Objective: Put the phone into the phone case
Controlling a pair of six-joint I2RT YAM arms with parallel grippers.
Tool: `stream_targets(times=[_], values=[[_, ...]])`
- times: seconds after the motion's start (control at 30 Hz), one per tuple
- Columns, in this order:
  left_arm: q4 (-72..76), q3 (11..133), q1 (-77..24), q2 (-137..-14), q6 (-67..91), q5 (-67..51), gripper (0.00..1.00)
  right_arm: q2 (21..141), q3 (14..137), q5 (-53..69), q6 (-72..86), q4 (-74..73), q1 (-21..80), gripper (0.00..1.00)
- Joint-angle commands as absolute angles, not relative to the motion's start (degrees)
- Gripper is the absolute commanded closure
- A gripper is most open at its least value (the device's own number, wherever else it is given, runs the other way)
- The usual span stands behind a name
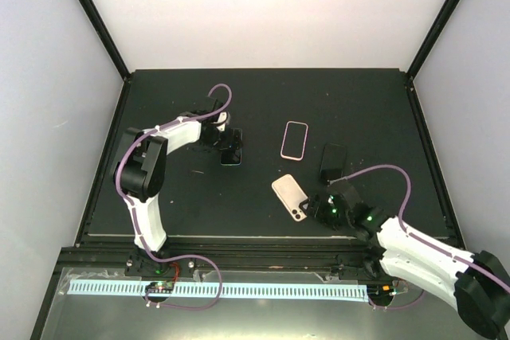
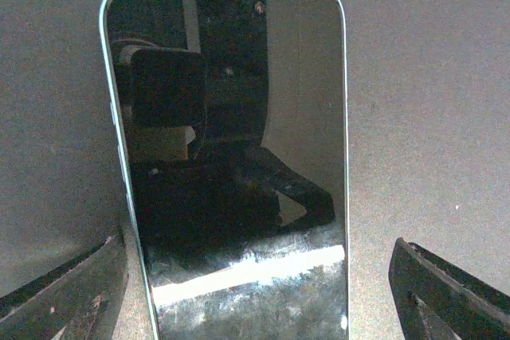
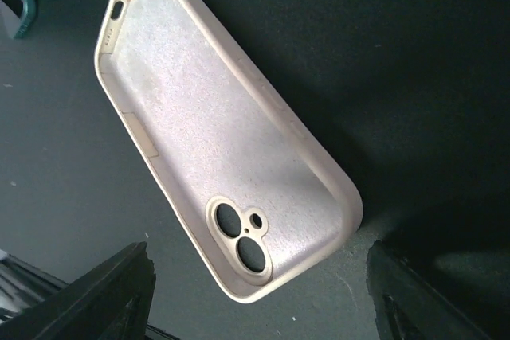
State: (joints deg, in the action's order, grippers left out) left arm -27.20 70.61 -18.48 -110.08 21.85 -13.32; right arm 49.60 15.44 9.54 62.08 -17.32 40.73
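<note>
- The phone (image 2: 231, 117), pale blue round its rim, lies screen up on the tabletop (image 1: 175, 205). It sits left of the middle, about halfway between the far and near edges.
- The left gripper (image 1: 229, 146) hangs over the phone with its fingers (image 2: 72, 292) spread wide, one at each long side, holding nothing. One looks just beside the rim and the other stands apart from it.
- The step in hand looks like the pickup. It would go best with the gripper centred so both pads meet the long sides together. It should drop low to the tabletop and close on the thin edges, not the glass. A flat, slick phone gives little to bite on.
- The phone case (image 3: 231, 149), beige and open side up, lies toward the near edge, about mid-width, with its camera cut-out at the end nearest the right gripper (image 1: 329, 207).
- The right gripper's fingers (image 3: 96, 292) are wide, flanking the case's camera end without clasping it. I cannot tell whether they touch it.
- To seat properly, the phone's camera end likely has to match that cut-out, with the case held steady.
- A pink-rimmed phone or case (image 1: 295, 140) lies near the middle, with a dark phone (image 1: 333, 162) to its right, just beyond the right gripper.
- The way from phone to case looks bare. The crowding comes from the right gripper beside the case.
</note>
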Motion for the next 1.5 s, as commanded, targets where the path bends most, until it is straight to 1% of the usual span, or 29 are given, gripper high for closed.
stream_targets(times=[0.0,0.1,0.2,0.43,0.63,0.77,0.9,0.97,1.1,1.2,1.33,1.47], values=[[-30.7,72.3,-18.6,-112.9,22.5,-11.6,0.08,44.3,10.5,8.7,71.1,-6.9,41.1,0.27],[-30.8,72.2,-18.5,-112.9,22.5,-10.7,0.08,45.6,12.4,4.9,69.8,-9.7,41.1,0.27],[-31.1,72.5,-18.5,-113.2,22.5,-10.5,0.08,48.4,13.7,4.1,69.2,-9.3,41.1,0.27],[-30.7,72.9,-18.6,-113.6,22.8,-9.9,0.08,55.3,14.6,3.4,67.8,-1.2,41.1,0.28],[-31.0,75.0,-18.9,-114.7,22.6,-6.4,0.06,63.3,21.4,-0.5,58.3,0.6,41.0,0.29],[-31.3,76.9,-19.7,-115.4,22.1,-4.7,0.05,70.8,27.8,1.8,53.1,1.7,41.0,0.3],[-32.2,78.6,-20.5,-117.0,22.1,-4.3,0.04,76.5,30.4,6.6,51.2,6.2,41.0,0.32],[-32.7,79.5,-20.9,-117.8,22.1,-4.0,0.04,78.4,32.3,7.0,50.0,6.0,41.0,0.32],[-33.8,81.0,-21.7,-119.5,22.1,-3.0,0.03,77.1,34.5,4.6,48.1,1.1,41.0,0.32],[-35.6,82.1,-22.2,-120.7,22.5,-1.2,0.03,72.7,34.1,2.6,47.7,-1.5,41.0,0.32],[-38.0,82.9,-23.1,-121.4,23.3,1.2,0.03,67.3,33.0,-0.9,47.9,-7.1,41.0,0.28],[-39.1,82.7,-24.3,-121.4,23.6,2.9,0.05,62.0,30.7,-1.8,49.9,-11.5,41.0,0.28]])
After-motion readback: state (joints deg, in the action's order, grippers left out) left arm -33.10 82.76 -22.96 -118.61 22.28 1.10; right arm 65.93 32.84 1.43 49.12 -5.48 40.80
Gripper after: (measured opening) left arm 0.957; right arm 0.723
